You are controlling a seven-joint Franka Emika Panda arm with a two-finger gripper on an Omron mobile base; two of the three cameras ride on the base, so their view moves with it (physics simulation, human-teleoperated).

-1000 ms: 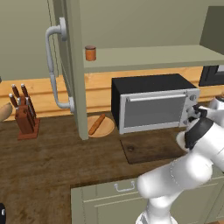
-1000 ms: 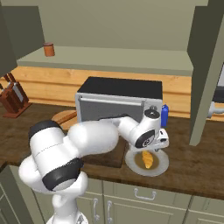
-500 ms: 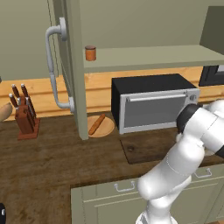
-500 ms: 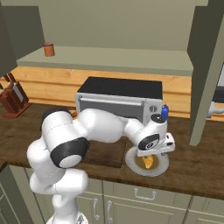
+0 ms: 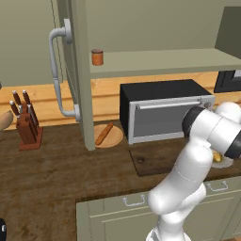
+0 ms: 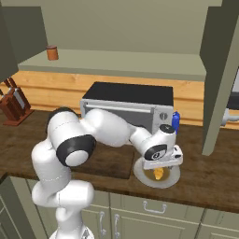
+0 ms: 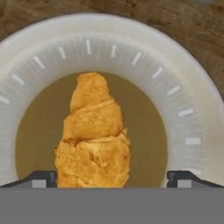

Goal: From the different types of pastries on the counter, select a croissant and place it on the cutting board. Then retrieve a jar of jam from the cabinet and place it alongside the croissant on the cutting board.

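The jar of jam point(image 5: 97, 57) stood on the cabinet point(image 5: 80, 70) shelf, up left of the toaster oven point(image 5: 164, 113). Just right of the cutting board point(image 6: 109, 161), the croissant point(image 7: 94, 133) lay on a white plate point(image 6: 140, 176), the hand point(image 7: 112, 178) wide above it, fingertips point(image 7: 41, 178) either side.

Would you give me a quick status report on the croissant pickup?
Gripper open, poised over croissant, fingertips either side. Croissant lying on white plate, not gripped. Cutting board bare. Nothing in the way.

Flaky croissant point(image 7: 94, 135), seemingly glazed plate point(image 7: 183, 92)
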